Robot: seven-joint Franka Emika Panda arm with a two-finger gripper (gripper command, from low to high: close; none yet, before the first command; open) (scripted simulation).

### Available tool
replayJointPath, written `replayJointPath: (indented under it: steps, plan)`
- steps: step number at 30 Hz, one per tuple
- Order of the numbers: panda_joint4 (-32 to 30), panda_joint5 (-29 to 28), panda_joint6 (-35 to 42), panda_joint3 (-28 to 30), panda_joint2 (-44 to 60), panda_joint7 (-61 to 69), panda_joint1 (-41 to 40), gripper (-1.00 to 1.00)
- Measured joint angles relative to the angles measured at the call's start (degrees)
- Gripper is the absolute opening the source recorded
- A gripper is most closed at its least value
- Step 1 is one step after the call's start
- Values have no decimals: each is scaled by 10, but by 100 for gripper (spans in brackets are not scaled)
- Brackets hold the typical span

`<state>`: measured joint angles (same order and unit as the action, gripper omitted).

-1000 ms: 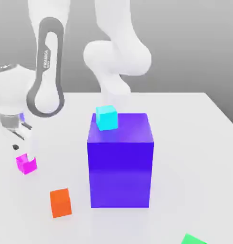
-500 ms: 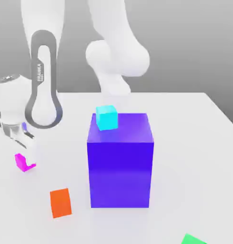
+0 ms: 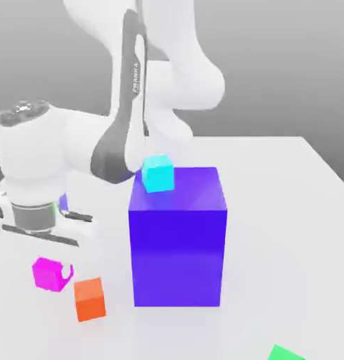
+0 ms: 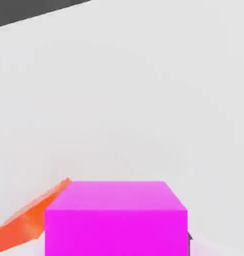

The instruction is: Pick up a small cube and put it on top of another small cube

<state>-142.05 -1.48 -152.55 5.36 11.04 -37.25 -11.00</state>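
So the small magenta-pink cube (image 3: 48,273) is sitting in the lower left of the exterior view, a bit above the white surface (image 3: 287,211) by the look of it, right under the arm's (image 3: 41,169) big white wrist section. The gripper (image 3: 53,271) seems to be down around that cube, since there's a pale curved bit hugging its right edge, but honestly I can't tell how far its fingers are spread or whether they've actually got a grip on it.

Just to the lower right of the pink cube is the orange cube (image 3: 89,299), very close, maybe not quite touching. In the hand view the pink cube (image 4: 116,220) takes up the bottom centre of the frame, with a sliver of the orange cube (image 4: 24,225) poking out at the bottom left.

Middle of the exterior view has the big blue-purple block (image 3: 176,239), with the little cyan cube (image 3: 158,174) perched on its top near the upper left corner. There's also a green piece (image 3: 287,353) peeking in at the bottom right edge.
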Motion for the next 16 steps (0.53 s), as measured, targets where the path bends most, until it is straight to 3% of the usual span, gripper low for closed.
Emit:
replayJointPath:
  steps: [8, 11, 12, 16]
  plan:
    - [100, -20, 58, -104, 41, -48, 126, -100]
    - [150, -39, 43, -127, 106, -70, 178, -100]
    - [163, -47, 29, -128, 132, -77, 191, 100]
    - [163, -47, 29, -128, 132, -77, 191, 100]
